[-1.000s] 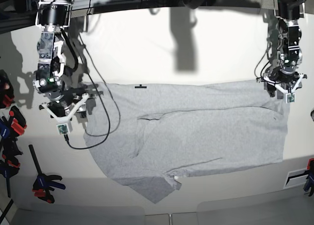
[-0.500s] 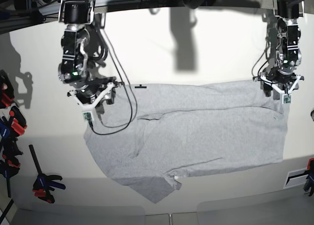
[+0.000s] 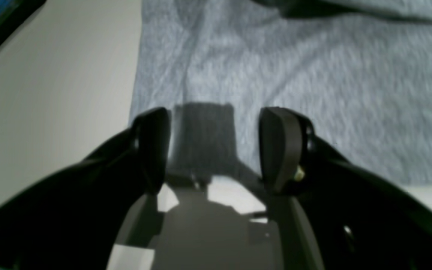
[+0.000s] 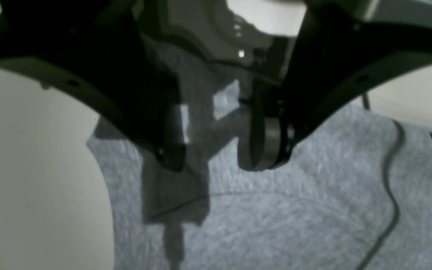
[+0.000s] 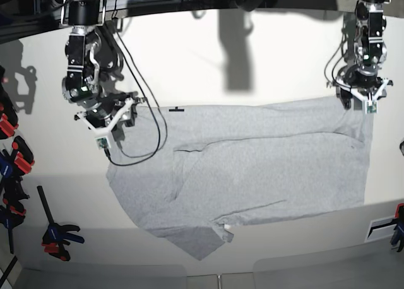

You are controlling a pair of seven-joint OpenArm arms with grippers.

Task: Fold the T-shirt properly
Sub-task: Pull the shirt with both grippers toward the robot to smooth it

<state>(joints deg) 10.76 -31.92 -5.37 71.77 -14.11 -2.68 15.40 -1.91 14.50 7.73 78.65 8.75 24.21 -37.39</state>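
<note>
The light grey T-shirt [image 5: 252, 169] lies spread across the white table [image 5: 208, 62], plain side up, with a folded layer along its upper part and a sleeve at the bottom [image 5: 202, 238]. My left gripper [image 5: 357, 101] presses open on the shirt's top right corner and drags it. In the left wrist view the gripper [image 3: 216, 146] has only cloth [image 3: 294, 75] beneath its gap. My right gripper [image 5: 117, 120] stands open at the shirt's upper left edge. The right wrist view shows this gripper [image 4: 218, 150] above the shirt's curved edge [image 4: 276, 225], holding nothing.
A black cable [image 5: 136, 156] trails from the right arm over the shirt's left part, also seen as a cable [image 4: 390, 195] in the right wrist view. Clamps [image 5: 12, 169] and another clamp [image 5: 60, 233] lie at the left edge. A black mark [image 5: 177, 109] sits on the shirt's upper edge.
The right arm swung from the far left toward the shirt's upper left edge, then drew slightly up and left. The left gripper moved a little toward the far side. Both stayed open.
</note>
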